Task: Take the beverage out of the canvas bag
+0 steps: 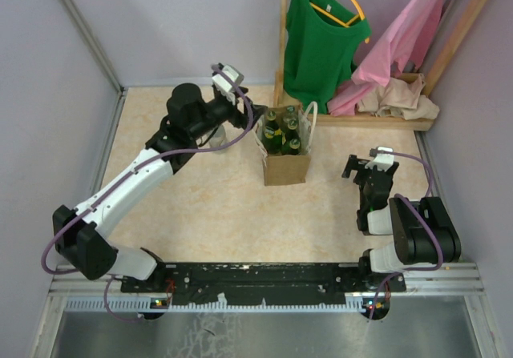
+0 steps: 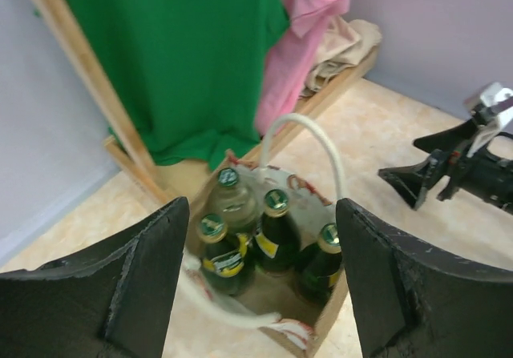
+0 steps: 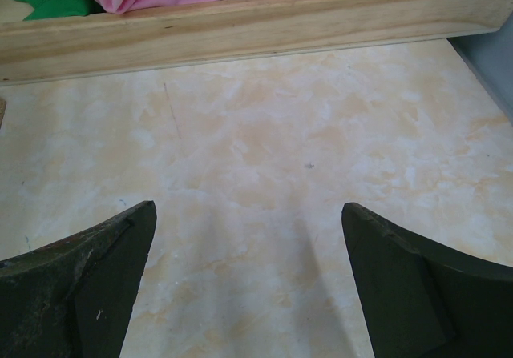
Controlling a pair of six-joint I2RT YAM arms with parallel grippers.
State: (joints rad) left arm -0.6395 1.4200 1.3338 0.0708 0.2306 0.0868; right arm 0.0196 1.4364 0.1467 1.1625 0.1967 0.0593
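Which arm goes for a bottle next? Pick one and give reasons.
Left. The left gripper, open, points at the bottles in the bag, close beside it. The right gripper sits farther off, aimed past the bag.

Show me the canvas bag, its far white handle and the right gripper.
canvas bag [image 1: 286,170], top external view, on its tan front wall.
far white handle [image 2: 296,118], left wrist view, top of the loop.
right gripper [image 3: 248,210], right wrist view, midway between its fingertips.
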